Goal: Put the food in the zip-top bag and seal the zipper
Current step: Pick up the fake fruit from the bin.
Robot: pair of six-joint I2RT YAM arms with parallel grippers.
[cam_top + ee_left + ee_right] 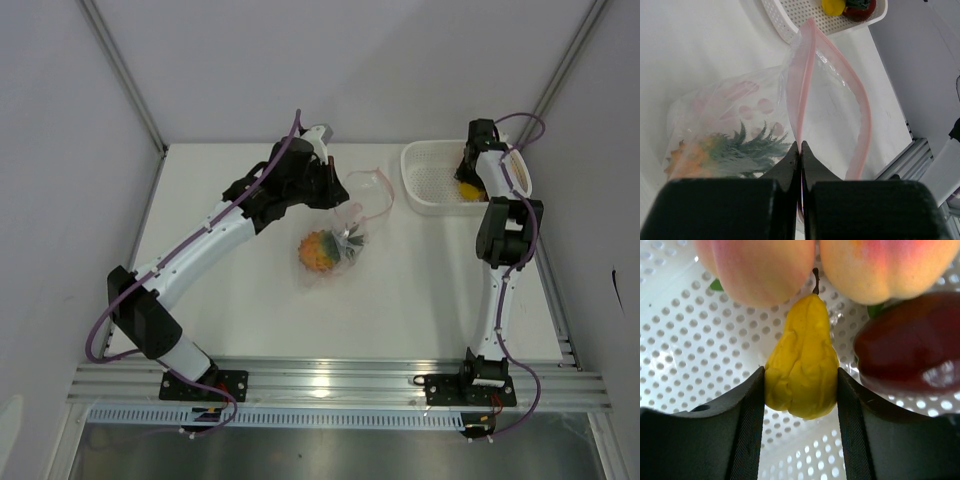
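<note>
Lengthwise in right gripper (800, 374) — yellow fruit (801, 347) (stem outward).

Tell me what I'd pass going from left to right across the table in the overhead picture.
Left arm → zip-top bag with the pineapple inside → white basket. The right arm overlaps the basket, so I leave it out of the order.

left arm extended forward | left pincer (800, 146) clamped tight on zipper (803, 85) | right arm reached forward, wrist pointed down | right pincer (801, 377) gripped yellow fruit (801, 360) between its fingers
</note>
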